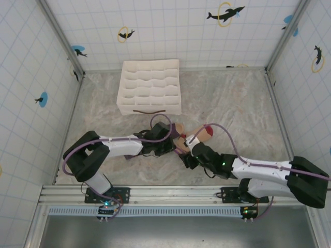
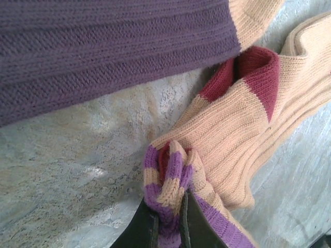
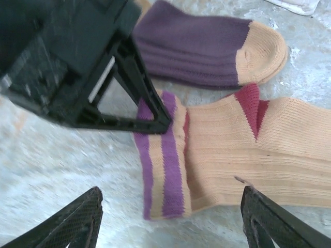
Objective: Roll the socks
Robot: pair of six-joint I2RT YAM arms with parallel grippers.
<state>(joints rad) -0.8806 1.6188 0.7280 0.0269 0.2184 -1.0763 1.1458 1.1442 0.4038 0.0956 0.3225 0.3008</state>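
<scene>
Two socks lie side by side at the table's middle. The purple sock (image 3: pixel 196 46) with its tan toe (image 1: pixel 179 128) lies flat, farther from the arms. The beige sock (image 3: pixel 253 150) with a dark red toe (image 1: pixel 208 130) lies closer to the arms. Its purple-striped cuff (image 2: pixel 173 175) is bunched and pinched between the fingers of my left gripper (image 2: pixel 168 222), which is shut on it. My right gripper (image 3: pixel 170 222) hovers just above the same cuff (image 3: pixel 163 160), open wide, with its fingertips (image 3: pixel 80 222) on either side of the cuff and nothing between them.
The white gridded organiser box (image 1: pixel 150 85) stands at the back, left of centre, just behind the socks. Tiled walls close in the marbled tabletop (image 1: pixel 243 103). Both arms meet over the socks near the front edge.
</scene>
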